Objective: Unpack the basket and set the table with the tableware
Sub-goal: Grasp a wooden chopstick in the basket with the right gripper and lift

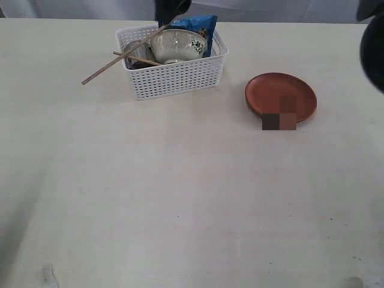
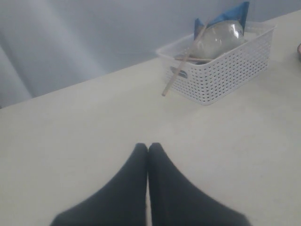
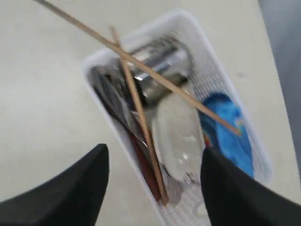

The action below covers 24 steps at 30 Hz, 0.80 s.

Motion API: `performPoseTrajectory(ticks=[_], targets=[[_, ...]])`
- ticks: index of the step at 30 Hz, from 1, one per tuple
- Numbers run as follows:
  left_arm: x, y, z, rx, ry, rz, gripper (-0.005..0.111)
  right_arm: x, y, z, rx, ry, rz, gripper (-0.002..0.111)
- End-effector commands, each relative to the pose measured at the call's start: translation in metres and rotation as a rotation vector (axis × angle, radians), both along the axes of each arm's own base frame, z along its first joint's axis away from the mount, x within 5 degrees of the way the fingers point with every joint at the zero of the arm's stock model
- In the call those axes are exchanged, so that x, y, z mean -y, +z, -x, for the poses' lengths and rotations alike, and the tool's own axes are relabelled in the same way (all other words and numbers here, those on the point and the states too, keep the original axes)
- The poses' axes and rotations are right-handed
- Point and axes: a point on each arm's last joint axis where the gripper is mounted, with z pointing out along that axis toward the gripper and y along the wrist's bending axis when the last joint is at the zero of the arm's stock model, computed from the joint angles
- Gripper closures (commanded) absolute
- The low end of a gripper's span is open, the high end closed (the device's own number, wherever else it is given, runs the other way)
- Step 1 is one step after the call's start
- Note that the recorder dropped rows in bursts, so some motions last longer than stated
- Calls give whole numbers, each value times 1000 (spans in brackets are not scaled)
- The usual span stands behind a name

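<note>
A pale cream table (image 1: 180,198) fills the scene, with a grey-blue curtain (image 2: 70,42) behind its far edge. The white lattice basket (image 1: 174,81) stands on the far part of the table, a little left of the middle. In it an off-white bowl (image 1: 178,45) lies tipped on its side. A blue snack bag (image 1: 201,25) stands behind the bowl at the far right corner, and a steel cup (image 3: 160,61) lies at the left end. Two wooden chopsticks (image 1: 114,63) rest across the load. The longer one slants out over the left rim, with its tip hanging above the tabletop. Some cutlery (image 3: 113,96) lies along one long wall of the basket, too blurred to tell piece from piece. The reddish-brown plate (image 1: 280,95) sits flat on the table to the right of the basket, well apart from it, and bears no tableware.

The left gripper (image 2: 148,149) hangs over bare table to the left of the basket, its fingers pressed together with nothing between them. The right gripper (image 3: 154,149) is above the basket, looking down into it. Its fingers (image 3: 84,183) are spread wide and grip nothing.
</note>
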Motion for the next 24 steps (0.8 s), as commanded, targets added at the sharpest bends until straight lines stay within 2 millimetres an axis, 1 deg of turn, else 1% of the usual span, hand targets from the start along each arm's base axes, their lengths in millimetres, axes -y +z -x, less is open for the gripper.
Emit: performPoseTrajectory(ticks=[1, 3, 4, 6, 8, 10, 12, 14, 17, 20, 22, 24], targets=[[1, -1, 0, -10, -6, 22, 107, -42, -23, 18, 204, 214, 269, 53], [1, -1, 0, -10, -6, 22, 107, -52, -33, 17, 272, 214, 328, 53], [1, -1, 0, -10, -6, 22, 107, -55, -34, 14, 318, 191, 326, 53], [1, -1, 0, -10, -6, 22, 107, -58, -39, 11, 346, 219, 341, 53], [1, -1, 0, -10, -6, 22, 107, -60, -48, 11, 315, 234, 343, 53], [1, -1, 0, -10, -6, 22, 107, -58, -53, 13, 276, 217, 365, 54], [1, -1, 0, -10, -6, 22, 107, -56, -54, 14, 239, 182, 373, 54], [1, -1, 0, -10, -6, 22, 107, -54, -49, 17, 225, 170, 360, 54], [1, -1, 0, -10, -6, 22, 107, -60, -48, 20, 216, 225, 309, 54], [1, -1, 0, -9, -6, 18, 107, -65, -57, 17, 232, 263, 297, 54], [1, -1, 0, -9, -6, 18, 107, -67, -63, 21, 182, 213, 296, 54], [1, -1, 0, -9, -6, 18, 107, -62, -62, 27, 103, 132, 315, 54]])
